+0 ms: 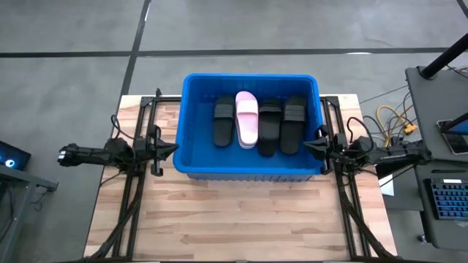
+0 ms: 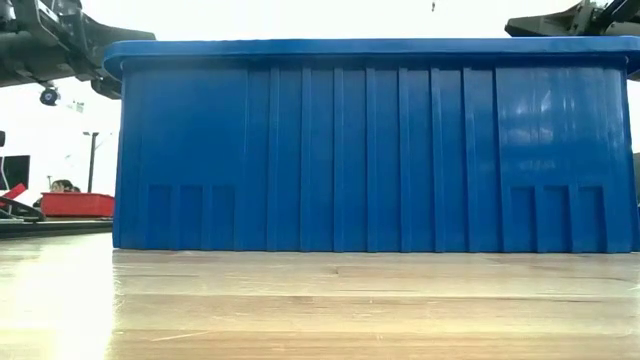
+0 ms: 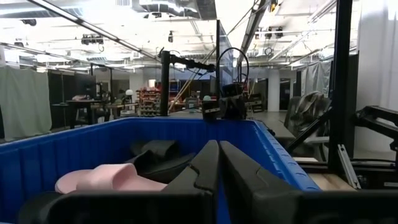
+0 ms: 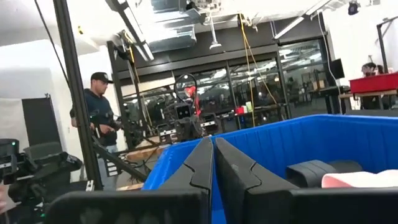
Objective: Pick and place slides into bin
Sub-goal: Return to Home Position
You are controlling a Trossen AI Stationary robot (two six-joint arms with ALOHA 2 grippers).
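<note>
Surface: a pale wood-plank table (image 1: 241, 219) on a grey concrete floor (image 1: 73, 36) marked with dark lines. The bin (image 1: 248, 169), bright blue, stands on the far half of the table. The planks in front of it are bare. In the low view its ribbed front wall (image 2: 370, 150) fills most of the frame and sits flat on the wood.

Room: to the right of the bin, off the table, there is a dark desk with a keyboard (image 1: 446, 201), and yellow cables (image 1: 391, 117) lie between that desk and the bin. The wrist views look across the bin into an open workshop with ceiling ducts and racks. In the right wrist view a person in a dark cap (image 4: 99, 118) stands beyond the bin's left end. A red crate (image 4: 373, 81) stands on a bench further back.

Contents: four slides (image 1: 269, 128) lie inside the bin, side by side and lengthwise from front wall to back wall. From the bin's left end they run black, then the pink slide (image 1: 247, 117), then two black. The pair on the right overlap slightly. Whether more lie underneath cannot be told.

Arms: the left gripper (image 1: 174, 148) is level at the bin's left wall, outside it and just beside the rim. Its fingers (image 3: 205, 168) are pressed together with nothing between them. The right gripper (image 1: 307, 146) is at the bin's right wall, its fingertips over the inside. Its fingers (image 4: 202, 165) are also closed on nothing.
</note>
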